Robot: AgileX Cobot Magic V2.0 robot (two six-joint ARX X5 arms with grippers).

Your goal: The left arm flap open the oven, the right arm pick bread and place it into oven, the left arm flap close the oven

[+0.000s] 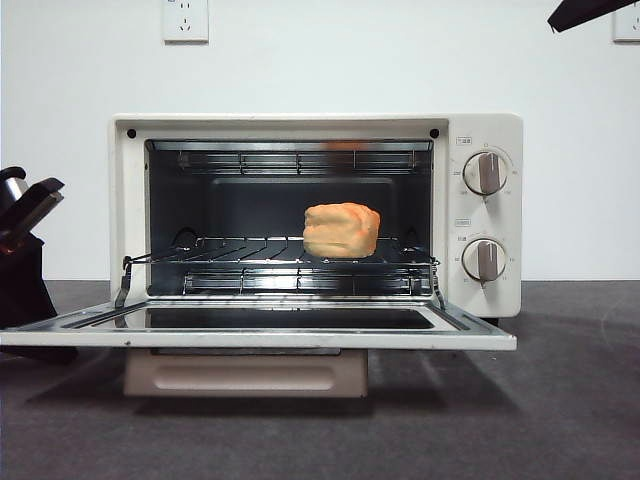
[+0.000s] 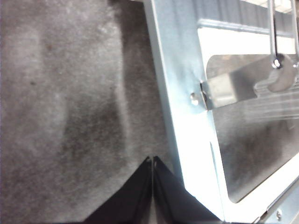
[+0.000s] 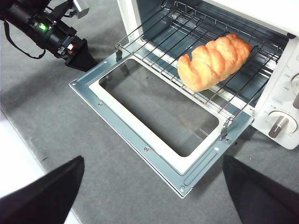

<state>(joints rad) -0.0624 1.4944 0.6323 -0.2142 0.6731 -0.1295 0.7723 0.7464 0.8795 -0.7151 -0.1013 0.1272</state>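
Observation:
The cream-white oven (image 1: pixel 484 135) stands with its glass door (image 1: pixel 260 338) folded down flat. The golden bread (image 1: pixel 341 230) lies on the wire rack inside, toward the knob side; it also shows in the right wrist view (image 3: pixel 214 60). My left gripper (image 2: pixel 152 161) is shut and empty, low over the mat just beside the door's side edge (image 2: pixel 187 116). It shows at the left edge of the front view (image 1: pixel 30 215) and in the right wrist view (image 3: pixel 77 58). My right gripper (image 3: pixel 153 161) is open and empty, held high in front of the open door; only its tip (image 1: pixel 590 12) shows in the front view.
The oven stands on a grey mat (image 1: pixel 560 400). A beige handle bar (image 1: pixel 245 375) hangs under the open door. The mat's edge meets a white surface (image 3: pixel 14 154) near my right gripper. Wall sockets (image 1: pixel 185 18) sit on the white wall behind.

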